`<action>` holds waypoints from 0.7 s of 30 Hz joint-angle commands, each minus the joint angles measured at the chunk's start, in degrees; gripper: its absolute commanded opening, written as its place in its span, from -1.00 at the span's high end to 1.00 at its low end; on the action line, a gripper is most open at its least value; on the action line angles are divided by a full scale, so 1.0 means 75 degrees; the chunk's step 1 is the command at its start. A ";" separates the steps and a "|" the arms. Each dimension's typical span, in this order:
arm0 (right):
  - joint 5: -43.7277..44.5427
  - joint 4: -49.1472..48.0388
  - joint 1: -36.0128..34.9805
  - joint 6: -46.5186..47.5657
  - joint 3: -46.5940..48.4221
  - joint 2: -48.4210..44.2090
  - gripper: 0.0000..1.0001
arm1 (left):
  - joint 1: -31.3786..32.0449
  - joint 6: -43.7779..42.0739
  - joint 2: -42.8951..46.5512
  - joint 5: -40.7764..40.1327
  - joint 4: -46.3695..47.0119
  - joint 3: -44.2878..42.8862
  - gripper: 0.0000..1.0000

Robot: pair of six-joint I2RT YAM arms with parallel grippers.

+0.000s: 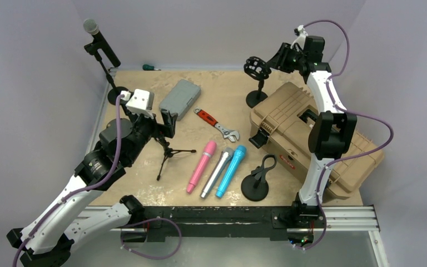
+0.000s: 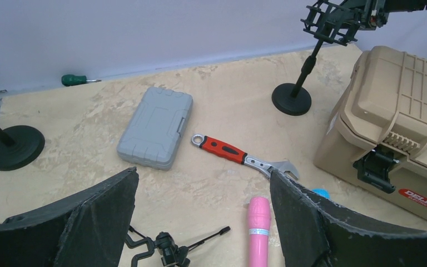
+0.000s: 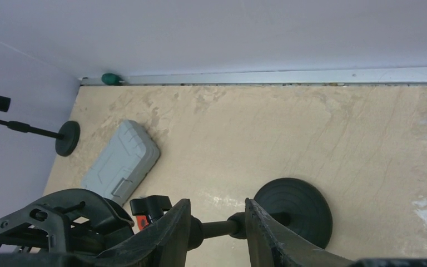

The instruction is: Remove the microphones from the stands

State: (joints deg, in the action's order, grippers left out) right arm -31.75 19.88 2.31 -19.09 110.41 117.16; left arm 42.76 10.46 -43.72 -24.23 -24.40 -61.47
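Observation:
A black microphone with a grey mesh head [image 1: 101,40] sits tilted in the clip of a tall stand whose round base [image 1: 117,95] is at the table's far left. The base also shows in the left wrist view [image 2: 14,147]. My left gripper [image 1: 164,123] is open and empty, high over the table to the right of that stand. In its own view [image 2: 203,173] it is above a small black tripod [image 2: 164,250]. My right gripper [image 1: 276,60] is partly open, high at the far right beside an empty shock-mount stand [image 1: 256,69]. Its fingers [image 3: 218,208] are at that stand's head, not around its pole [image 3: 222,227].
Pink [image 1: 202,166], silver [image 1: 217,172] and blue [image 1: 231,171] microphones lie side by side at the front. A round-base stand [image 1: 256,183] is beside them. A tan case [image 1: 311,139] fills the right. A grey case [image 1: 179,98], a red wrench [image 1: 217,124] and a green screwdriver [image 1: 150,67] lie mid-table and at the back.

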 commanded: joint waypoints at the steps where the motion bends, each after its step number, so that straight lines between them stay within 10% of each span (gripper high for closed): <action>1: 0.0538 0.0181 0.0009 0.0393 0.0301 0.0039 0.20 | -0.0027 0.0070 0.0006 0.0055 0.0359 0.0010 -0.71; 21: -0.1053 0.0040 0.0299 0.0307 0.0651 -0.0072 -0.01 | -0.0023 0.0094 -0.0041 0.0122 0.0324 -0.0018 -0.71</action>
State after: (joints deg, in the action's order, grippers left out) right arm -36.60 21.32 3.99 -18.70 117.36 118.24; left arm 42.76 10.48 -44.29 -24.01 -24.43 -61.47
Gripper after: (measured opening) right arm 0.500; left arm 0.857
